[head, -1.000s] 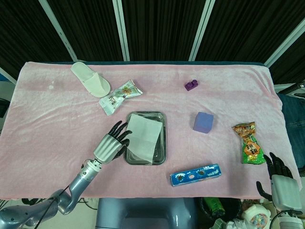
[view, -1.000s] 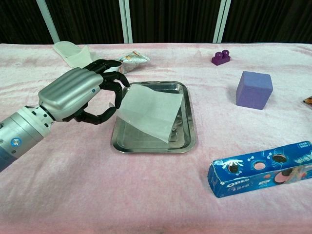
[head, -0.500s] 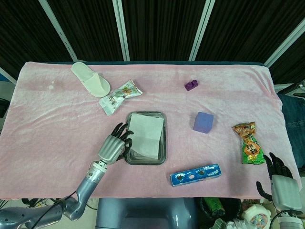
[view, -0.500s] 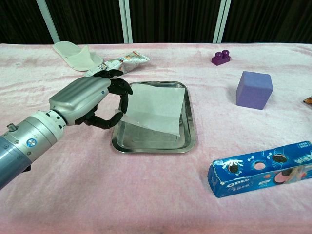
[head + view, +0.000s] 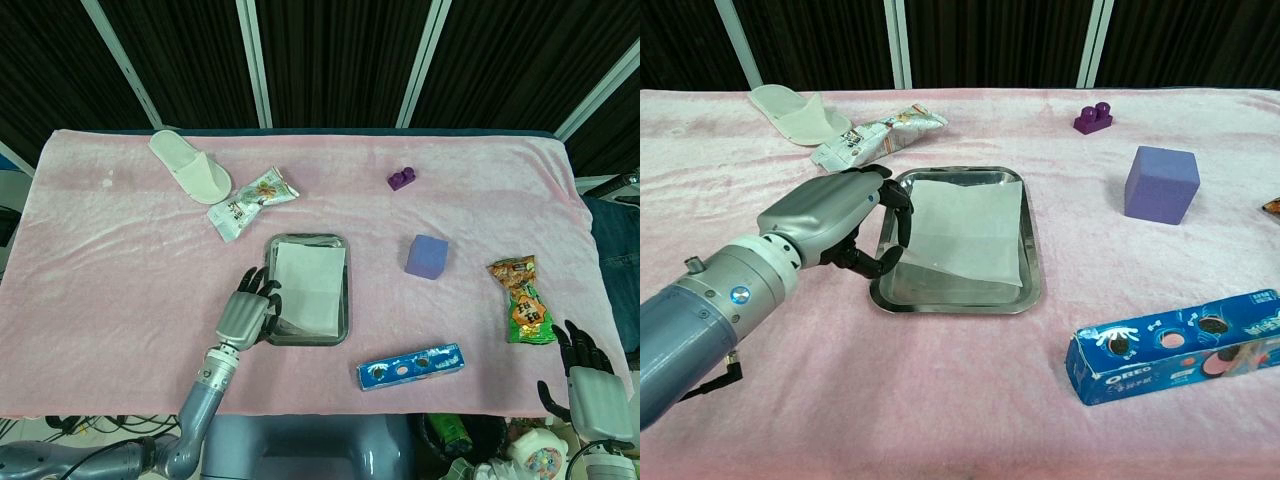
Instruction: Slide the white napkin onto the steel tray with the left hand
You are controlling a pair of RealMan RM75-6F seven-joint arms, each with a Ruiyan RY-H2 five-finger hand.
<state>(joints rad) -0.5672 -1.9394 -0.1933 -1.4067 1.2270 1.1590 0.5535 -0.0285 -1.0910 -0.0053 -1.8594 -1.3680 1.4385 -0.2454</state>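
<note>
The white napkin (image 5: 308, 285) (image 5: 965, 230) lies over the steel tray (image 5: 345, 300) (image 5: 1032, 260), covering most of its floor. Its left edge is raised slightly off the tray. My left hand (image 5: 245, 312) (image 5: 835, 215) sits at the tray's left rim, its dark fingers (image 5: 892, 222) curled around that left edge and pinching it. My right hand (image 5: 592, 385) shows only in the head view, off the table at the bottom right, fingers apart and holding nothing.
A white slipper (image 5: 190, 165) (image 5: 795, 110) and a snack packet (image 5: 250, 203) (image 5: 875, 135) lie behind the tray. To its right are a purple cube (image 5: 427, 256) (image 5: 1160, 183), a small purple brick (image 5: 401, 179), a blue Oreo box (image 5: 411, 366) (image 5: 1180, 345) and a snack bag (image 5: 522, 300).
My left hand has drawn back and down to the tray's left rim. The napkin, held up at a tilt before, has settled squarer and flatter over the tray.
</note>
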